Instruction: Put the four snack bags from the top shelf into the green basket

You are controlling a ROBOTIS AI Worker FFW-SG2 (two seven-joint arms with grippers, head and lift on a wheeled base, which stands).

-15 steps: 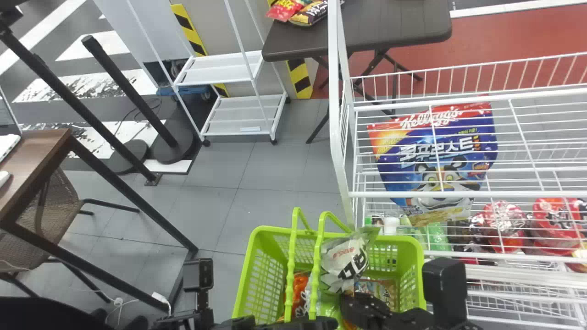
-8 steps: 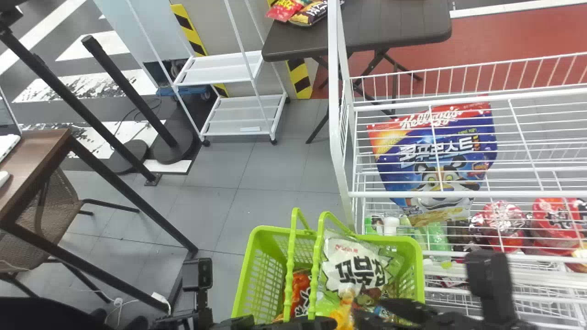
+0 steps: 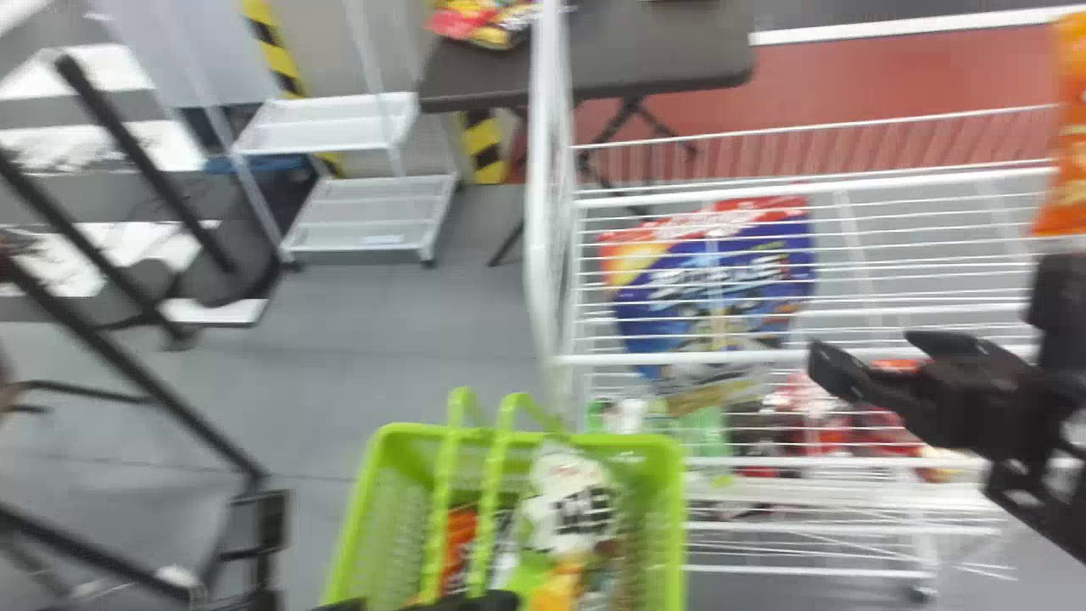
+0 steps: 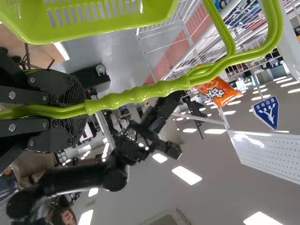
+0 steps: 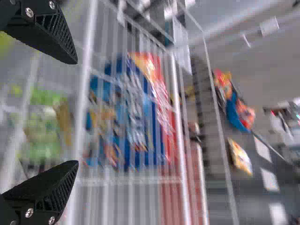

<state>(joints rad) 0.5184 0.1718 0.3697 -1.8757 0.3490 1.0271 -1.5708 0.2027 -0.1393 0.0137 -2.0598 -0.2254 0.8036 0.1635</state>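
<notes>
My right gripper (image 3: 876, 355) is over the white wire rack at the right, its fingers apart with nothing between them; the right wrist view has the gripper (image 5: 76, 112) open too. Above it, an orange snack bag (image 3: 1071, 136) enters at the head view's right edge. The green basket (image 3: 674, 509) holds a white-and-green bag (image 3: 573, 509), an orange bag (image 3: 459, 543) and other packs. My left gripper (image 3: 492, 601) is low at the basket's near side. In the left wrist view that gripper (image 4: 77, 110) is closed around the green basket handle (image 4: 140, 93).
A large blue-and-red cereal bag (image 3: 713, 288) lies behind the rack's wires (image 3: 764, 356). Red packs and green bottles sit lower in the rack. Beyond stand a dark table (image 3: 662, 64) with packs and a white cart (image 3: 365, 212). A tall rack post rises behind the basket.
The head view has turned right. My right gripper has left the basket and moved right over the rack. The white-and-green bag it had been at is still in the basket.
</notes>
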